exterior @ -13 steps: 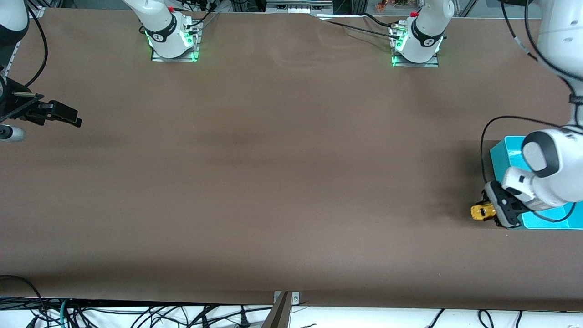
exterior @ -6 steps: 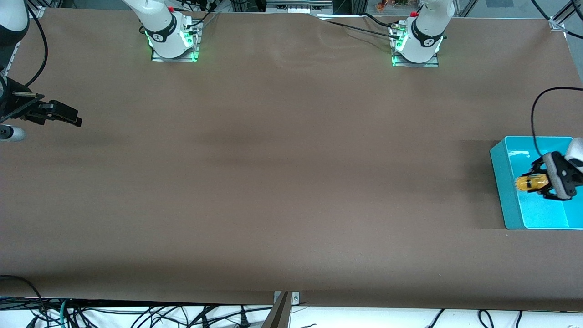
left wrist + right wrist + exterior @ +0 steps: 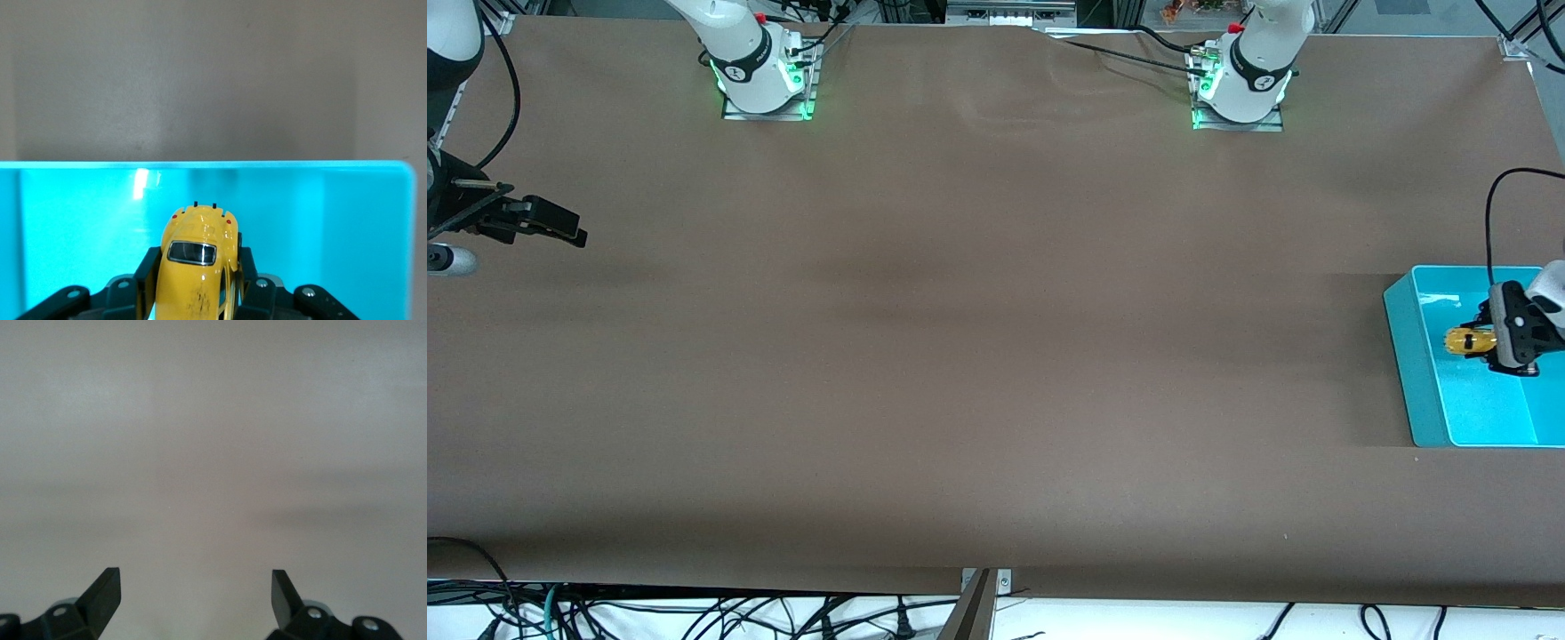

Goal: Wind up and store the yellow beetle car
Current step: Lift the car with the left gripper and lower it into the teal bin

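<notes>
The yellow beetle car (image 3: 1467, 340) (image 3: 199, 263) hangs over the inside of a turquoise bin (image 3: 1409, 356) (image 3: 80, 220) at the left arm's end of the table. My left gripper (image 3: 1483, 342) (image 3: 197, 277) is shut on the car, one black finger pressed against each side of its rounded body. The car's dark window faces the left wrist camera. My right gripper (image 3: 560, 227) (image 3: 195, 587) waits open over bare table at the right arm's end, with nothing between its fingers.
The bin's bottom (image 3: 73, 253) under the car shows bare turquoise. A brown table cover (image 3: 978, 338) spans the whole surface. The two arm bases (image 3: 765, 76) (image 3: 1240, 84) stand farthest from the front camera. Cables hang past the table's near edge.
My left gripper carried the car from over the table beside the bin's near corner to over the bin's inside, and the left arm's upper links left the view. The right arm stayed still.
</notes>
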`<state>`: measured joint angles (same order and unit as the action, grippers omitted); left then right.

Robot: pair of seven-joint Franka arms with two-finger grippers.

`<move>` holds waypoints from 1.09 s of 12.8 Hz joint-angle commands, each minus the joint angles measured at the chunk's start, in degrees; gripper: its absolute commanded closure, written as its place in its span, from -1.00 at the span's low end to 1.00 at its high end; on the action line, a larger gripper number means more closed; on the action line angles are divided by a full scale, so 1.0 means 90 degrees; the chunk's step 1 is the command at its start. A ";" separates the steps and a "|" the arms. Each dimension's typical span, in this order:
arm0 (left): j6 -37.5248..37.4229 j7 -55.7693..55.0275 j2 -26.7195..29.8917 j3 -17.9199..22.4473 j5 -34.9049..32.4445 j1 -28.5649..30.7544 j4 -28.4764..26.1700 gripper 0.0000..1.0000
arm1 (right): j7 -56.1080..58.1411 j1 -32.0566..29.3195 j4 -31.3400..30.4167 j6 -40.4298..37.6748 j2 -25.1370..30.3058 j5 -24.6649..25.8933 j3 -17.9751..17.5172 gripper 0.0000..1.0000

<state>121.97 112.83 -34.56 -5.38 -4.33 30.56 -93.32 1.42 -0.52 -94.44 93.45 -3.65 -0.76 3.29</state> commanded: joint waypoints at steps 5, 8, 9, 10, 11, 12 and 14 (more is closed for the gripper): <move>0.1711 0.0208 -0.0124 0.0002 -0.0125 0.0199 -0.0988 0.99 | 0.0173 -0.0010 -0.0034 -0.0061 0.0064 -0.0062 0.0005 -1.00; 0.2022 0.0208 -0.0242 0.0002 -0.0056 0.0257 -0.1133 0.92 | 0.0262 -0.0020 -0.0024 0.0026 0.0055 -0.0052 0.0015 -1.00; 0.2237 0.0198 -0.0261 0.0012 -0.0047 0.0286 -0.1241 0.87 | 0.0271 -0.0030 -0.0033 0.0027 0.0045 -0.0052 0.0015 -1.00; 0.2374 0.0198 -0.0281 0.0012 -0.0047 0.0306 -0.1300 0.80 | 0.0271 -0.0030 -0.0034 0.0027 0.0045 -0.0033 0.0015 -1.00; 0.2385 0.0188 -0.0320 0.0012 -0.0037 0.0316 -0.1310 0.35 | 0.0271 -0.0030 -0.0024 0.0027 0.0045 -0.0023 0.0015 -1.00; 0.2376 0.0198 -0.0310 0.0012 -0.0037 0.0326 -0.1301 0.16 | 0.0271 -0.0030 -0.0024 0.0017 0.0054 -0.0013 0.0025 -1.00; 0.2191 0.0217 -0.0145 0.0012 -0.0037 0.0335 -0.1252 -1.00 | 0.0281 -0.0030 -0.0024 0.0007 0.0054 -0.0013 0.0025 -1.00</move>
<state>141.11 113.73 -36.70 -5.23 -4.33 32.85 -103.81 2.86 -0.60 -94.44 93.51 -3.67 -0.76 3.36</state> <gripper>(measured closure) 0.432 0.000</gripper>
